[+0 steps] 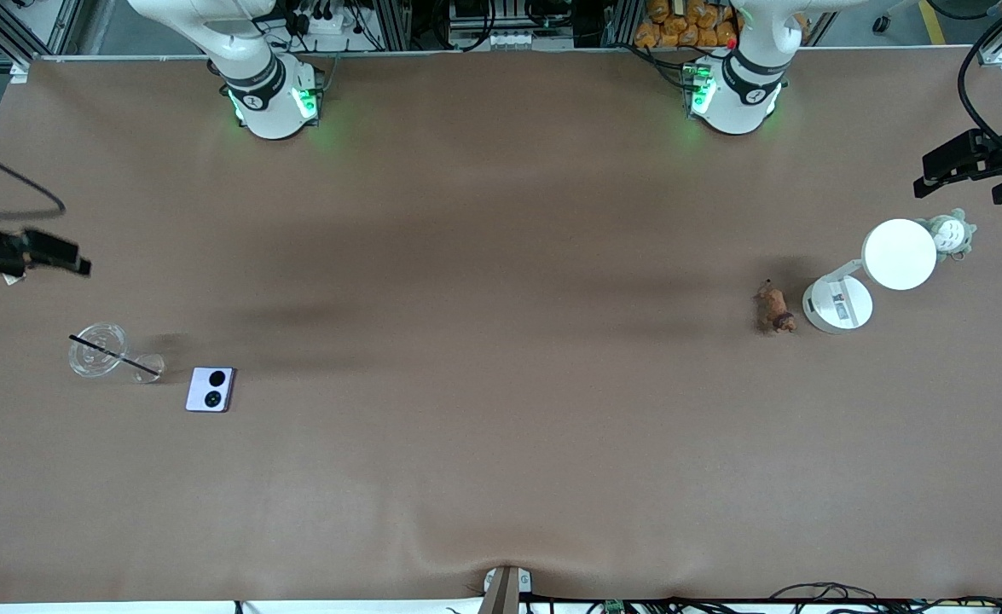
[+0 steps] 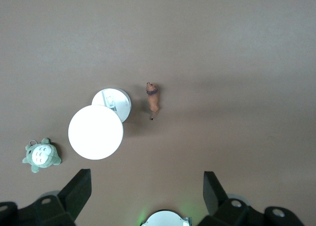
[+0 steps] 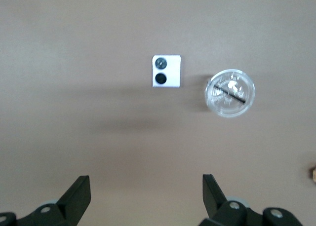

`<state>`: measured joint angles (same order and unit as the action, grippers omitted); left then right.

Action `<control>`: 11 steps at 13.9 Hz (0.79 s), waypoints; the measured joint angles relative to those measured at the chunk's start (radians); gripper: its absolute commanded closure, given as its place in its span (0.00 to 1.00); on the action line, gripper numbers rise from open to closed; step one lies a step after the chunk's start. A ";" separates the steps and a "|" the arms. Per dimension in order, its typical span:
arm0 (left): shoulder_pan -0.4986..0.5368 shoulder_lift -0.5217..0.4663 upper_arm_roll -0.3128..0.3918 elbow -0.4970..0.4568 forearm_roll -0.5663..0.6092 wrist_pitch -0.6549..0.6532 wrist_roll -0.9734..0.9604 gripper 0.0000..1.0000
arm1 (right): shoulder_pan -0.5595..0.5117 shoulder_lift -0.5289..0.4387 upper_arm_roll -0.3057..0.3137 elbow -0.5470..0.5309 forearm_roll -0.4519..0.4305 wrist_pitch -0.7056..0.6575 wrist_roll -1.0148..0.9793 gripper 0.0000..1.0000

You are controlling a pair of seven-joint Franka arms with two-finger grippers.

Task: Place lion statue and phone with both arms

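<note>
You get even, fairly bright overhead light; the tabletop (image 1: 501, 477) reads flat brown with soft, wide dark shadow bands across its middle. Green glow spills beside both arm bases. The white lamp head (image 1: 899, 254) blows out to pure white. The right wrist view looks slightly soft; the clear cup (image 3: 230, 93) shows glare.

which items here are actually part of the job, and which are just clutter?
Part of the job:
- lion statue
- phone
- left gripper, open, high over the table's edge
- right gripper, open, also raised

Just lying about:
- white desk lamp
- grey-green plush toy
- clear cup with a black straw
</note>
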<state>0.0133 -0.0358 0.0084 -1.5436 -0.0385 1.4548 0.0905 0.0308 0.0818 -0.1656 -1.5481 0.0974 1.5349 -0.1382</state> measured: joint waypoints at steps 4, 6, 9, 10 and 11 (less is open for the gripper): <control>-0.001 0.001 -0.002 0.000 0.002 0.000 0.000 0.00 | -0.035 -0.080 0.051 -0.021 -0.029 -0.064 0.030 0.00; -0.001 0.002 -0.002 0.000 0.002 0.000 0.000 0.00 | -0.044 -0.093 0.072 -0.021 -0.047 -0.085 0.055 0.00; -0.001 0.002 -0.002 0.000 0.003 0.001 0.000 0.00 | -0.044 -0.099 0.085 -0.020 -0.064 -0.088 0.062 0.00; -0.002 0.002 -0.002 0.002 0.003 0.002 0.000 0.00 | -0.044 -0.101 0.087 -0.018 -0.065 -0.088 0.062 0.00; -0.003 0.002 -0.003 0.003 0.003 0.002 0.000 0.00 | -0.044 -0.103 0.088 -0.015 -0.065 -0.088 0.062 0.00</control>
<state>0.0108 -0.0336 0.0057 -1.5402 -0.0353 1.4570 0.0905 -0.0135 -0.0216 -0.0772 -1.5630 0.0325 1.4470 -0.0766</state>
